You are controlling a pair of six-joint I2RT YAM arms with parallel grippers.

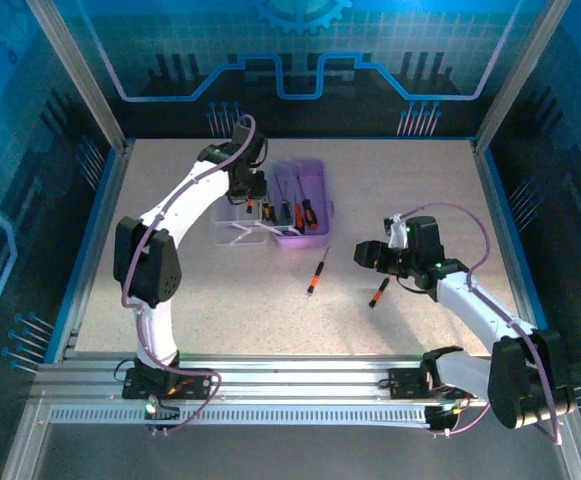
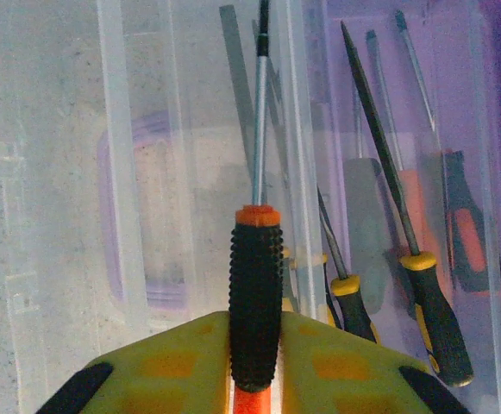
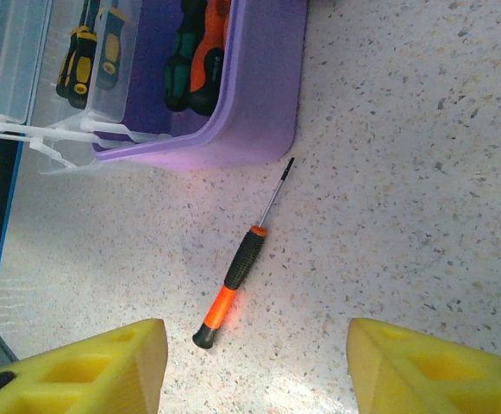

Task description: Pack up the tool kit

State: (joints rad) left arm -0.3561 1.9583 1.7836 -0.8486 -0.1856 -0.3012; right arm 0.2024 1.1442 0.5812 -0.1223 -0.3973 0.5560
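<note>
The purple tool kit case (image 1: 310, 238) lies open mid-table, its clear lid (image 1: 236, 232) folded out to the left. Several screwdrivers (image 2: 431, 297) rest inside the case. My left gripper (image 1: 249, 192) hovers over the lid and the case's left side. It (image 2: 254, 366) is shut on the knurled handle of a black-and-orange screwdriver (image 2: 255, 293), whose shaft points away over the lid (image 2: 147, 172). My right gripper (image 3: 254, 371) is open above the table. A loose black-and-orange screwdriver (image 3: 233, 278) lies just ahead of its fingers, its tip toward the case (image 3: 263, 95).
Two screwdrivers lie loose on the speckled table, one (image 1: 316, 272) below the case and another (image 1: 379, 292) under the right arm (image 1: 470, 300). Metal frame posts and blue panels wall the table's sides.
</note>
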